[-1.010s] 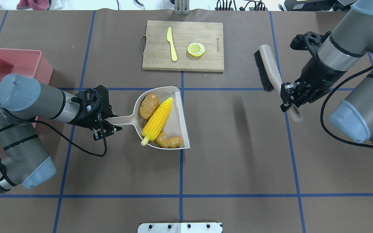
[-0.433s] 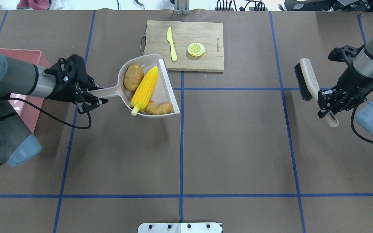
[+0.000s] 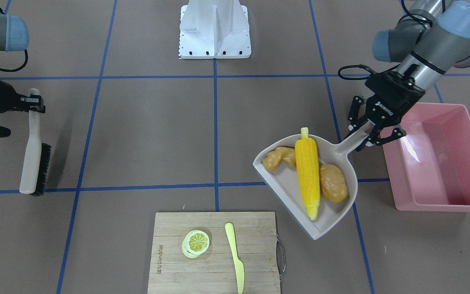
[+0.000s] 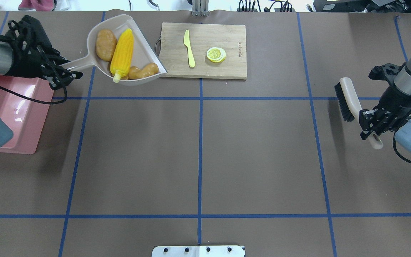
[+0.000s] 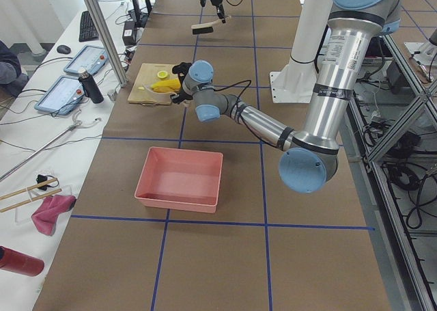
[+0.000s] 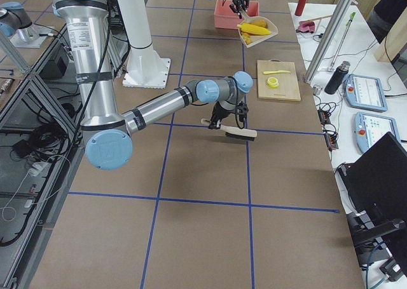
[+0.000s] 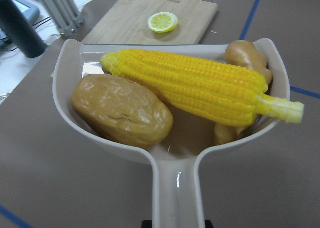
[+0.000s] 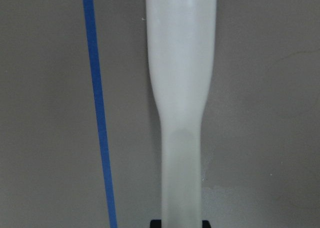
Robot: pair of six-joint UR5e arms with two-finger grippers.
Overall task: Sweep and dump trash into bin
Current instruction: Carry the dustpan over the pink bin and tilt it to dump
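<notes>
My left gripper (image 4: 62, 73) is shut on the handle of a beige dustpan (image 4: 145, 53) and holds it raised beside the pink bin (image 4: 20, 117). The pan carries the yellow corn cob (image 4: 122, 49), the brown potato (image 4: 106, 40) and the tan ginger root (image 4: 143, 71). All three show close up in the left wrist view: corn (image 7: 200, 85), potato (image 7: 122, 110), ginger (image 7: 245, 55). In the front view the pan (image 3: 288, 183) hangs left of the bin (image 3: 439, 163), which holds nothing. My right gripper (image 4: 369, 126) is shut on the handle of a black-bristled brush (image 4: 348, 96) at the table's right.
A wooden cutting board (image 4: 219, 39) lies at the far middle with a yellow-green knife (image 4: 189, 48) and a lemon slice (image 4: 216, 54). The dustpan's open edge is close to the board's left end. The robot's base plate (image 4: 198, 251) sits at the near edge.
My left arm has lifted the loaded dustpan and carried it left and toward the far side, next to the bin. My right arm has drawn the brush farther right.
</notes>
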